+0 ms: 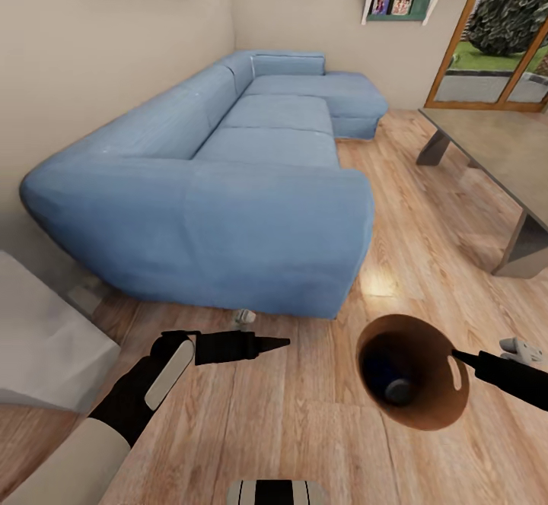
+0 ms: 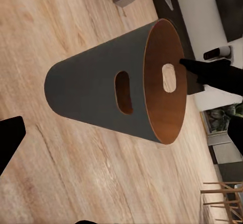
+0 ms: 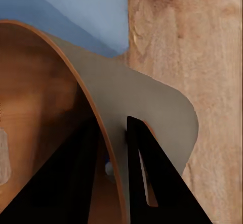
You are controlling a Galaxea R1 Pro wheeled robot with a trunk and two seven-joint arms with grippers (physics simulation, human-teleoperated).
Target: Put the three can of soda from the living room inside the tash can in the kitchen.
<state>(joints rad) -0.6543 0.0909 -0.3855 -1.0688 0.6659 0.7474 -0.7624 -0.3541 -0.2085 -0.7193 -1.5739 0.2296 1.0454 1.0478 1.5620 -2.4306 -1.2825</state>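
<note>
Over a light wood plank floor (image 1: 426, 208), from our head camera, we hold the tash can (image 1: 426, 406) at about 4 o'clock of the scene. It is a round tapered bin, matte grey outside and warm wood-brown inside and along the rim, with an oval slot handle cut near the lip. Our right gripper (image 1: 459, 355) reaches in from 3 o'clock and is clamped on the rim: in the right wrist view one dark finger (image 3: 81, 183) lies inside the brown wall and the other outside on the grey, the thin wall pinched between them. Deep in the bin, a small can of soda (image 1: 397, 389) with a rounded silver top and a bluish body rests at the bottom.

Our left gripper (image 1: 281, 344) hangs at about 7 o'clock, its black fingers spread wide open, holding nothing, well apart from the bin. The left wrist view shows the tash can (image 2: 101, 90) from the side.

A large blue fabric sofa (image 1: 228, 185) with soft rounded arms fills 10 to 12 o'clock. A grey slab table (image 1: 502, 147) on angled legs sits at 2 o'clock, with wood-framed glass doors (image 1: 495, 49) beyond.
</note>
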